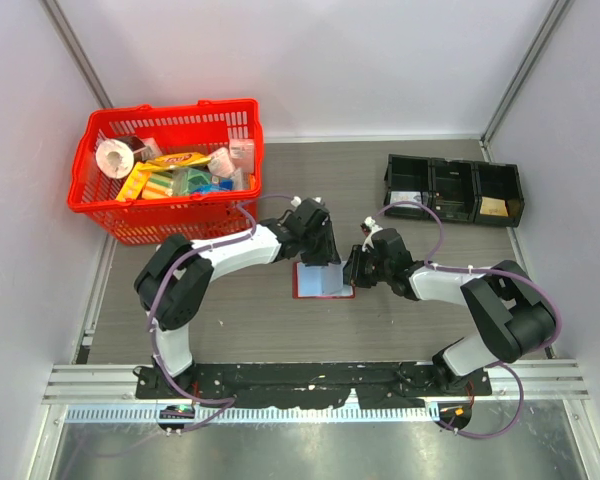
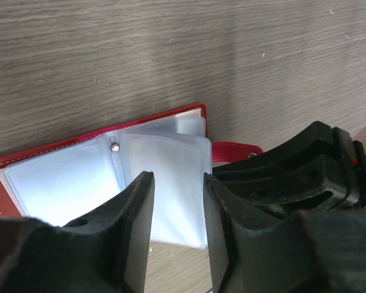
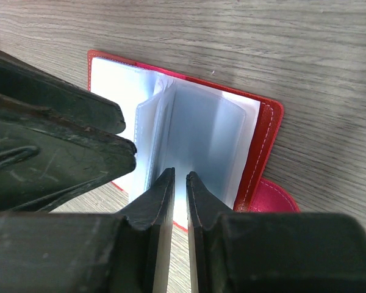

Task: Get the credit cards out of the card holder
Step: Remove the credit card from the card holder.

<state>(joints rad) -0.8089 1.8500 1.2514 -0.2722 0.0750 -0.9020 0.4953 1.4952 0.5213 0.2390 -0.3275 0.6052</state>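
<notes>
The red card holder (image 1: 322, 283) lies spread open on the table between both arms, its pale blue pockets (image 2: 171, 183) fanned up. In the left wrist view its red snap tab (image 2: 235, 151) pokes out to the right. My left gripper (image 2: 178, 183) hovers over the pocket pages, open, with nothing between its fingers. My right gripper (image 3: 180, 177) is at the holder's right side over a bluish pocket (image 3: 210, 137), its jaws a narrow slit apart with bare table showing through. Whether credit cards sit in the pockets I cannot tell. A tan card (image 1: 494, 206) lies in the black tray.
A black three-compartment tray (image 1: 454, 187) stands at the back right, with a pale item (image 1: 407, 197) in its left compartment. A big red basket (image 1: 165, 180) full of packaged goods stands at the back left. Grey walls close in both sides.
</notes>
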